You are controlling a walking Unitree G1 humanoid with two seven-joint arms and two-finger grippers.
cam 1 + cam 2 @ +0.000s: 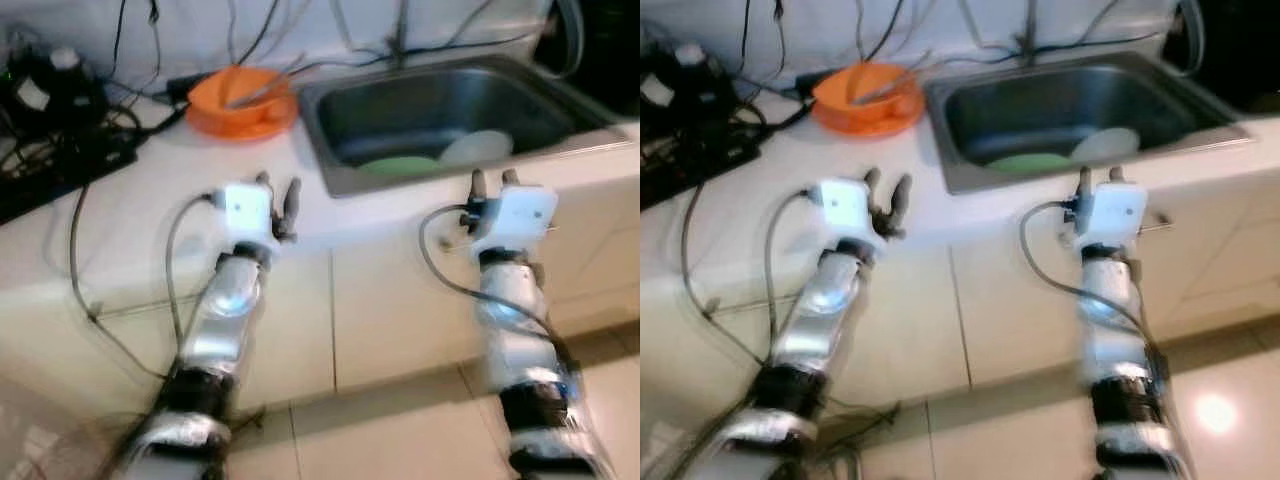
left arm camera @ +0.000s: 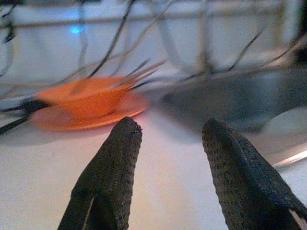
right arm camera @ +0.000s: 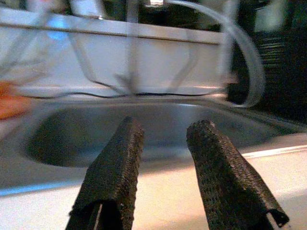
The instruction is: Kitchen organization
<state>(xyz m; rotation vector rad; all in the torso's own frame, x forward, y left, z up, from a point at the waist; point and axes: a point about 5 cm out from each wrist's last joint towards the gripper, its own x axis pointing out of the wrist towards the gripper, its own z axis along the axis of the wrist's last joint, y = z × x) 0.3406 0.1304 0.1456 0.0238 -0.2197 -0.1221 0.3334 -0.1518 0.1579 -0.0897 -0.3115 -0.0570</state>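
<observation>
Left gripper (image 1: 278,196): hovering empty, fingers apart, facing the orange bowl (image 1: 240,100).
Right gripper (image 1: 494,183): hovering empty, fingers apart, facing the sink (image 1: 330,150).
Risk: loose cables (image 1: 100,130) are lying nearby, possibly snagging a reach past the bowl.

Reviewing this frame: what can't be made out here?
- Utensils in the orange bowl: blurred in both eye views and the left wrist view; type unclear.
- Green plate and white dish in the sink: partly hidden by its front wall.
- Dark cable clutter: cut off by the left edge.
- Tap: streaked in the right wrist view.
</observation>
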